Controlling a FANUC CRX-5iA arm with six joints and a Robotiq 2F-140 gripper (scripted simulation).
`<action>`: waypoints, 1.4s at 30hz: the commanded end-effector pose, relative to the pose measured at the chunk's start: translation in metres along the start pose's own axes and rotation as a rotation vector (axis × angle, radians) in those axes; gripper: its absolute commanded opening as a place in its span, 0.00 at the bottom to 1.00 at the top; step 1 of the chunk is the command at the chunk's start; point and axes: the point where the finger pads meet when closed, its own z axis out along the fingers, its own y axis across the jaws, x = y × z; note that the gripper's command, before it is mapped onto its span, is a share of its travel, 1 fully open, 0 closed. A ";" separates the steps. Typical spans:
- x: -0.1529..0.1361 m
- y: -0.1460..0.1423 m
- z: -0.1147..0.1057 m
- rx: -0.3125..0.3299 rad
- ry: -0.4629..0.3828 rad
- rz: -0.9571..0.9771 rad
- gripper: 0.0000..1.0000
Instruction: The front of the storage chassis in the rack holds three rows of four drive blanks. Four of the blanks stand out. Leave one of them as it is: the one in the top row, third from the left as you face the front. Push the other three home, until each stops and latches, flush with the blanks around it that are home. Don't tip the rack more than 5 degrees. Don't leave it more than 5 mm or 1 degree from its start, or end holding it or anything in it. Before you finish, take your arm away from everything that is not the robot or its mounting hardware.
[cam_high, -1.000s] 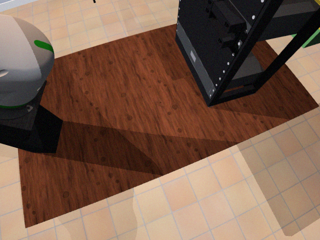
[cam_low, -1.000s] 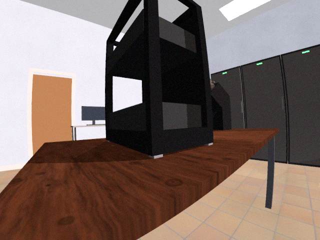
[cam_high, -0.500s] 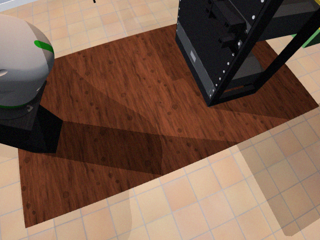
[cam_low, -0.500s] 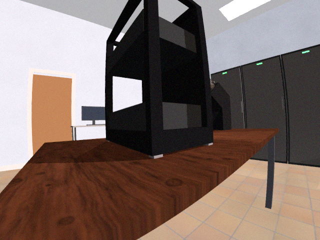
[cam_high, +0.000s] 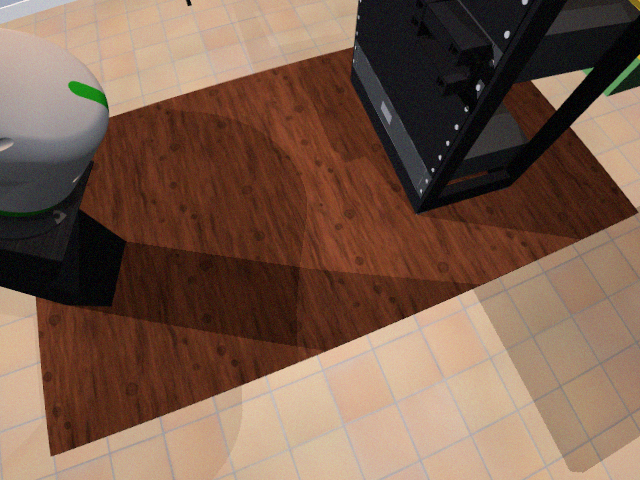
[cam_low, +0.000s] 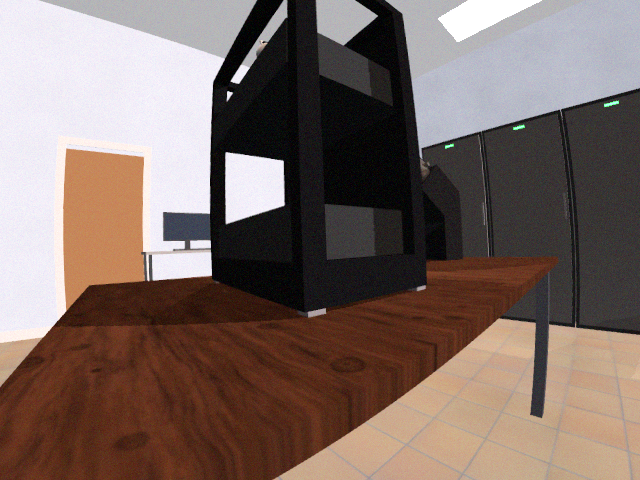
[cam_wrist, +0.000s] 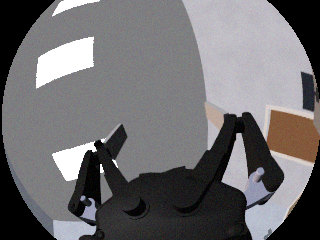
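I'm seeing only the arm's rounded grey base housing w/ its green stripe (cam_high: 46, 118) in the top view, sitting on a black pedestal at the left end of the bench (cam_high: 217, 206); the rest of the arm isn't showing there. On the wrist cam the tool (cam_wrist: 175, 168) is pointing up toward a grey ceiling w/ bright light panels and a pale wall, well away from the work. It's released, fingers spreading wide w/ nothing between them; black linkages, pale pads at the tips. The rack (cam_high: 465, 98) is standing at the far right end of the bench, a tall open frame of black square posts w/ rows of small white mounting dots down the front rails. The storage chassis (cam_high: 413, 77) is sitting inside it, matte black. I'm making out a few drive blanks (cam_high: 454, 80) sticking out from its face as boxy black stubs, but can't tell rows or positions from this angle. From the exterior view the rack is showing its back and side, resting on small light-grey feet (cam_low: 311, 312). Bench top is dark reddish wood, streaky grain w/ knots, on a dark metal leg (cam_low: 540, 351).
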 end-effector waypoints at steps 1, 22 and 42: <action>-0.004 -0.043 0.009 0.069 0.000 0.004 1.00; -0.014 -0.248 0.018 0.396 0.010 0.030 1.00; -0.003 -0.471 -0.038 0.767 0.042 0.078 1.00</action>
